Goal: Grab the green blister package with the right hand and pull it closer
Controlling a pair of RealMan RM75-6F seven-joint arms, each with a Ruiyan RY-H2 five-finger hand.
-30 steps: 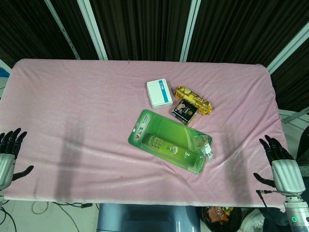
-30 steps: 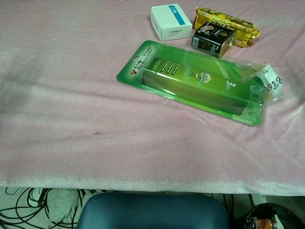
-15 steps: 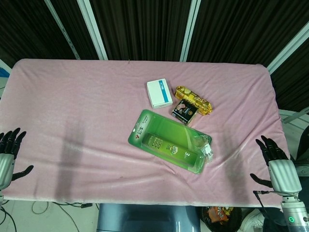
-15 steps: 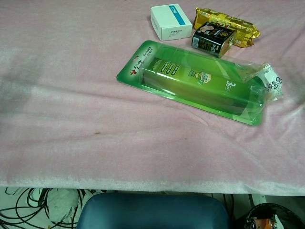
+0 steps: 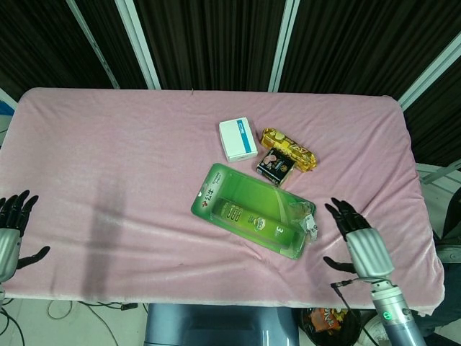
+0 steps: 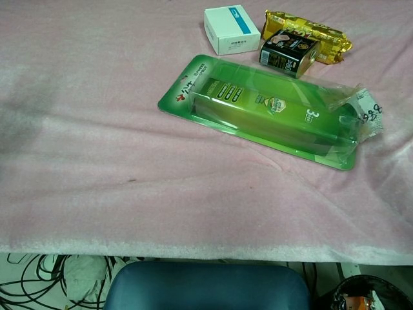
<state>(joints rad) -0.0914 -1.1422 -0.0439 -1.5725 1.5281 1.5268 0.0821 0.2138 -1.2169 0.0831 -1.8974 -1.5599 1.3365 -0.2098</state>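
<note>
Right robot hand (image 5: 358,239) fingers spread, holding nothing, near green blister package (image 5: 253,210) — not touching; left robot hand (image 5: 10,229) likewise empty

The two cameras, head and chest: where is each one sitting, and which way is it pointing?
Head view: high up, looking steeply down on the whole pink table; the left hand and the right hand show at the near edge, both with fingers apart and holding nothing.
Chest view: lower, at the near edge, looking across the table; no arm or hand shows.
Shared: the green blister package, the white box, the gold packet and the small dark box.
</note>
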